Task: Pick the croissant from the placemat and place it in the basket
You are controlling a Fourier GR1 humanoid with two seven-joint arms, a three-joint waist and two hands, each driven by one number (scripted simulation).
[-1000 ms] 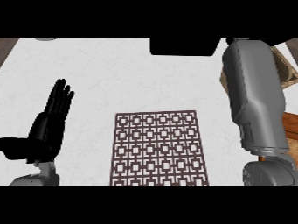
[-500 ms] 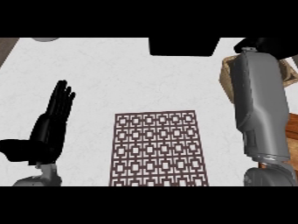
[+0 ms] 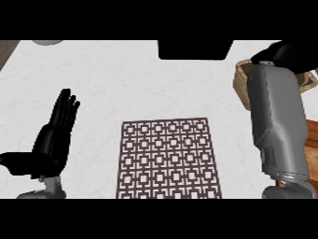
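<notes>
the placemat [image 3: 169, 158] lies on the surface [image 3: 134, 84] near the front edge, about midway across. the basket [image 3: 244, 84] sits far back at the right, partly under the right hand [image 3: 292, 53] and its forearm. the left hand [image 3: 51, 140] rests left of the placemat, apart from it.

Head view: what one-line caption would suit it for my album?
Right hand over the basket; left hand rests open beside the placemat.
</notes>
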